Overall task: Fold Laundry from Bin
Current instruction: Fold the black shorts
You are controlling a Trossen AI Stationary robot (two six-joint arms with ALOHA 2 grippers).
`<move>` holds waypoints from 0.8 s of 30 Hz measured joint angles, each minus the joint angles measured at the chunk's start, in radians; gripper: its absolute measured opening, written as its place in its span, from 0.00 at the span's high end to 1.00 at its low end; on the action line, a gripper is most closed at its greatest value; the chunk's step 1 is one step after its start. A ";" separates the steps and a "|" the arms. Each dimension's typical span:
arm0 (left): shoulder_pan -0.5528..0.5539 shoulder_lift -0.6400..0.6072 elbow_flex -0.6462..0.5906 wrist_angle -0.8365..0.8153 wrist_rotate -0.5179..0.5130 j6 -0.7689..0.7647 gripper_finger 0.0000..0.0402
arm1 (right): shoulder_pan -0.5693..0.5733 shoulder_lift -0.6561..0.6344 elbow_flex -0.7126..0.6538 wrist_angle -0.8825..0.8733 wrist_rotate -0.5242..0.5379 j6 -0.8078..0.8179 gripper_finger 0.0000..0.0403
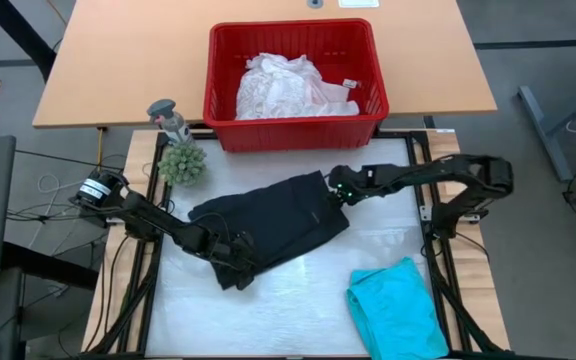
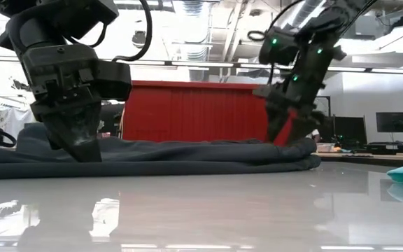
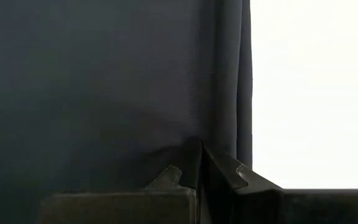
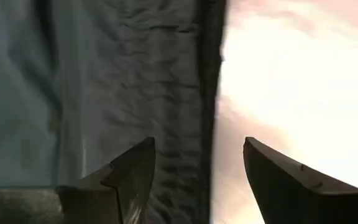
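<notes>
A black garment [image 1: 273, 225] lies spread flat on the white table. My left gripper [image 1: 236, 262] is shut on its near left corner, where the low view shows the gripper [image 2: 82, 148] tipped down onto the cloth. My right gripper [image 4: 197, 177] stands open just above the garment's far right corner [image 1: 330, 190], touching nothing; the garment's edge [image 4: 211, 74] runs between its fingers. The red bin [image 1: 368, 60] stands beyond the table's far edge, and a white lacy garment [image 1: 283, 85] lies in it. A teal garment [image 1: 398, 310] lies folded at the near right. My left gripper pinches the black garment between its two shut fingers [image 3: 222, 171], a little in from a folded edge [image 3: 232, 93]. The cloth puckers at the fingertips [image 3: 166, 149]. The fingers slant down from above, and the garment lies flat on the table around them.
A grey-topped spray bottle and a green succulent plant [image 1: 183, 163] stand at the table's far left corner. Bare white table [image 1: 288, 310] lies between the black garment and the near edge. In the low view the bin's red wall [image 2: 194, 112] rises behind the garment.
</notes>
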 joint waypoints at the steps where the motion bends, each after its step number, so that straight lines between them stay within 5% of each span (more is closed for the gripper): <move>1: 0.000 0.000 0.000 -0.003 0.001 0.003 1.00 | 0.000 0.021 0.001 0.024 -0.013 -0.003 0.34; 15: 0.000 0.000 0.000 -0.012 0.000 0.024 1.00 | 0.037 0.234 0.016 0.077 -0.093 0.020 0.37; 19: -0.001 0.000 0.000 -0.012 0.000 0.019 1.00 | 0.053 0.243 0.017 0.061 -0.095 0.036 0.52; 24: 0.000 0.000 0.000 -0.012 0.019 0.016 1.00 | 0.043 0.241 0.015 0.057 -0.127 0.060 0.85</move>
